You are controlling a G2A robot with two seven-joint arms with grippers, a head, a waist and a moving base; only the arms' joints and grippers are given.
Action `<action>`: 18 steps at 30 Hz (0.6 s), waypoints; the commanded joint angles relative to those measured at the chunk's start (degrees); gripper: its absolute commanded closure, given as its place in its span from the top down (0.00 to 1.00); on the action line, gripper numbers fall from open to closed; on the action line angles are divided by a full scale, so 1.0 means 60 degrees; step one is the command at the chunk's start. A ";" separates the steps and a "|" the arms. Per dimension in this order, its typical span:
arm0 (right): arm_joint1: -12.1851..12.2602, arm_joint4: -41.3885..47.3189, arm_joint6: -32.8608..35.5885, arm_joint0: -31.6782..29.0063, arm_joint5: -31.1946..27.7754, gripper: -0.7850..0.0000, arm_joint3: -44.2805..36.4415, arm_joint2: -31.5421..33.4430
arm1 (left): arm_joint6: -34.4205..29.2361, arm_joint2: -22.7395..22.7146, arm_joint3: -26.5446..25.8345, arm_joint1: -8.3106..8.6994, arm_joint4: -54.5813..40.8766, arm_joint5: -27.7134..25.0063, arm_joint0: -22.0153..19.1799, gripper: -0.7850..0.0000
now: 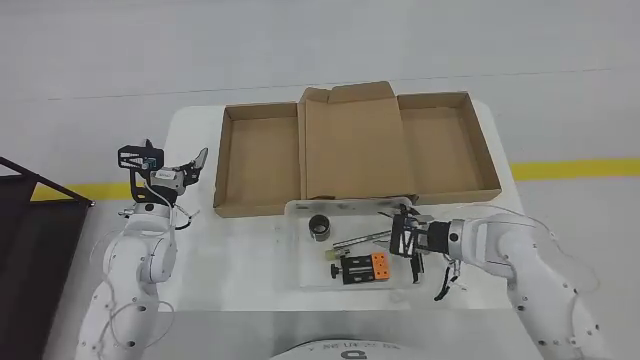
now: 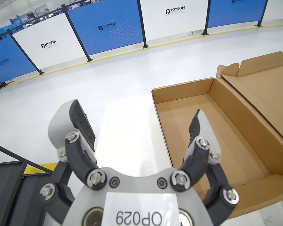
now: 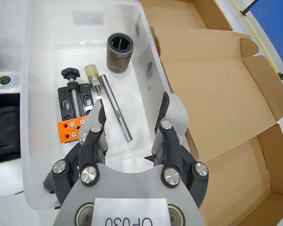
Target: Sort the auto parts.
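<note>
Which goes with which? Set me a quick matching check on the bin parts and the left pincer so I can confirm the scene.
Things:
1. bearing sleeve
2. steel rod
3. mini vise
4. left pincer

Descriptions:
A. black body, orange end
B. open, empty, beside the cardboard box
C. standing upright in the clear bin
D. bare silver, lying flat

Pairs: 1-C, 2-D, 3-A, 4-B.

A white table (image 1: 250, 260) — blue-and-white fence panels (image 2: 108, 31) beyond, yellow floor line (image 1: 575, 169).
</note>
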 commanded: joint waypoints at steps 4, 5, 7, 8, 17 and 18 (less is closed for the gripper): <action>0.0153 -0.0574 0.0078 0.0110 0.0000 0.49 0.0034 -0.0411 | 0.0000 0.0000 0.0000 0.0000 0.0000 0.0000 0.0000 1.00; 0.0187 -0.0631 0.0098 0.0129 0.0000 0.49 0.0053 -0.0481 | 0.0000 0.0000 0.0000 0.0000 0.0000 0.0000 0.0000 1.00; 0.0268 -0.0722 0.0125 0.0162 0.0000 0.48 0.0042 -0.0664 | 0.0000 0.0000 0.0000 0.0000 0.0000 0.0000 0.0000 1.00; 0.0320 -0.0743 0.0111 0.0174 0.0000 0.48 0.0036 -0.0774 | 0.0000 0.0000 0.0000 0.0000 0.0000 0.0000 0.0000 1.00; 0.1119 0.0082 -0.0065 0.0689 0.0000 0.47 0.0336 -0.1759 | 0.0000 0.0000 0.0000 0.0000 0.0000 0.0000 0.0000 1.00; 0.1218 0.0204 -0.0023 0.0771 0.0000 0.48 0.0369 -0.1851 | 0.0000 0.0000 0.0000 0.0000 0.0000 0.0000 0.0000 1.00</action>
